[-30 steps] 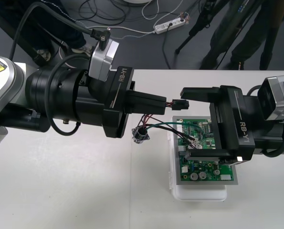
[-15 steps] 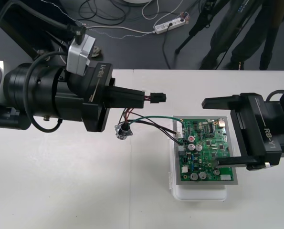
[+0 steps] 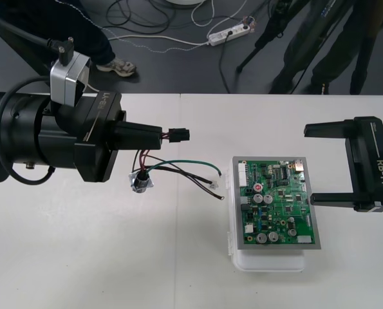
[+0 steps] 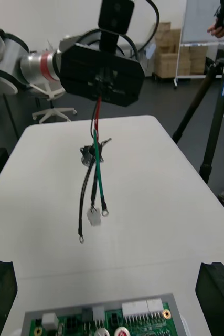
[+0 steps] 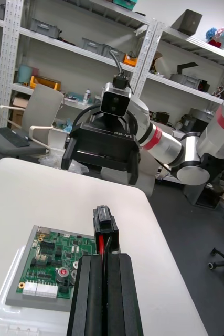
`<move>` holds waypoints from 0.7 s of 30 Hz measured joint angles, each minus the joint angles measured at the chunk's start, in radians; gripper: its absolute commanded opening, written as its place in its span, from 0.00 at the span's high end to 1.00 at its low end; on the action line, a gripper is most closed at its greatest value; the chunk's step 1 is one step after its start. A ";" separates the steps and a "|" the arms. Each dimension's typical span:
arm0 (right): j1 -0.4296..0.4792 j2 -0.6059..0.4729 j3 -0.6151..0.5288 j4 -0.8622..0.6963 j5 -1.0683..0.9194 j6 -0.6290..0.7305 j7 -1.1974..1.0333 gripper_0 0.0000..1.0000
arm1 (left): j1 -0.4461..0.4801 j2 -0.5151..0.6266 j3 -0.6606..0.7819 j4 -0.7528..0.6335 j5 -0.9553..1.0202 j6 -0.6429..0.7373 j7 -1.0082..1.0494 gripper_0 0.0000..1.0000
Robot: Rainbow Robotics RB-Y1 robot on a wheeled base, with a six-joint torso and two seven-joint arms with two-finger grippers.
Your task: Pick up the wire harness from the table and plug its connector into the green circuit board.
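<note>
The left hand [image 3: 160,134], closed on the wire harness [image 3: 178,168] just behind its black plug [image 3: 177,135], aims the plug lengthwise toward the green circuit board [image 3: 275,206], which sits well apart on the surface [image 3: 114,257] beside the open, idle right hand [image 3: 309,165].

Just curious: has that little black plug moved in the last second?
Yes. The plug has moved left, farther from the green board.
</note>
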 measured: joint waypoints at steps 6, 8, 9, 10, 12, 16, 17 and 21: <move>0.000 -0.047 -0.008 0.000 0.111 0.000 0.000 0.00 | 0.042 0.000 0.026 0.000 0.000 -0.024 -0.010 1.00; 0.000 -0.062 -0.008 0.000 0.152 0.000 0.000 0.00 | 0.054 0.000 0.030 0.000 0.000 -0.029 -0.025 1.00; 0.000 -0.069 -0.008 0.000 0.168 0.000 0.000 0.00 | 0.059 0.000 0.031 0.000 0.000 -0.030 -0.033 1.00; 0.000 -0.076 -0.008 0.000 0.186 0.000 0.000 0.00 | 0.063 0.000 0.031 0.000 0.000 -0.032 -0.043 1.00; 0.000 -0.091 -0.008 0.000 0.223 0.000 0.000 0.00 | 0.070 0.000 0.031 0.000 0.000 -0.035 -0.063 1.00; 0.000 -0.117 -0.008 0.000 0.291 0.000 0.001 0.00 | 0.080 0.000 0.031 0.007 0.000 -0.035 -0.099 1.00; 0.000 -0.122 -0.008 0.000 0.299 0.000 0.001 0.00 | 0.082 0.000 0.031 0.014 0.000 -0.037 -0.110 1.00; 0.000 -0.148 -0.008 0.000 0.321 0.000 0.014 0.00 | 0.084 0.000 0.031 0.064 0.000 -0.065 -0.174 1.00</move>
